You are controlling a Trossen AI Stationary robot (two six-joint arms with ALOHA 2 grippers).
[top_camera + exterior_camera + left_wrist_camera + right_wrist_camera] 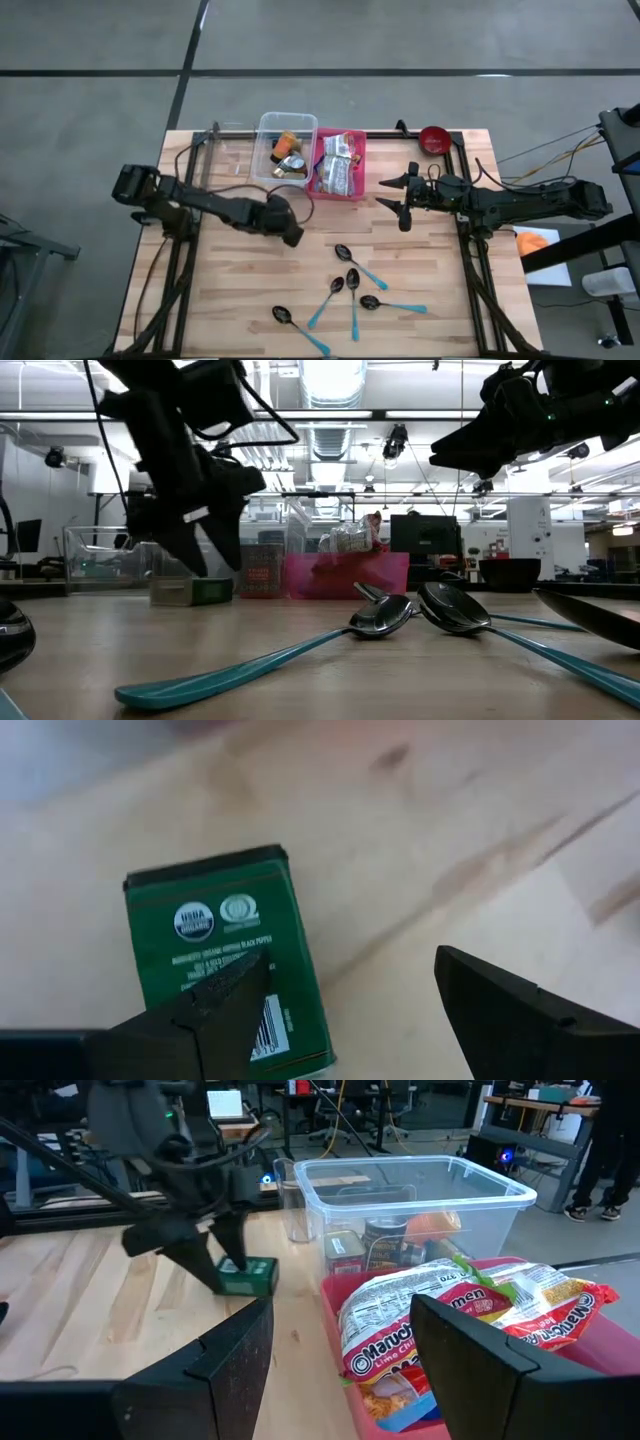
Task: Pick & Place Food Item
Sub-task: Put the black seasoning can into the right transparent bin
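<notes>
A green tin (pixel 220 900) lies flat on the wooden table, in front of the clear bin; it also shows in the right wrist view (pixel 255 1275) and the low view (pixel 195 591). My left gripper (pixel 350 960) hangs open just above it, pointing steeply down. One finger (pixel 215 1000) stands over the tin's near end and the other over bare wood. In the high view the left gripper (pixel 290 232) hides the tin. My right gripper (pixel 383 194) waits open and level at the table's right, with nothing between its fingers.
A clear bin (pixel 285 122) with several food items stands at the far edge. Beside it a pink bin (pixel 360 150) holds ramen packets (pixel 450 1315). A red bowl (pixel 433 138) sits at the far right. Several teal-handled spoons (pixel 350 285) lie near the front.
</notes>
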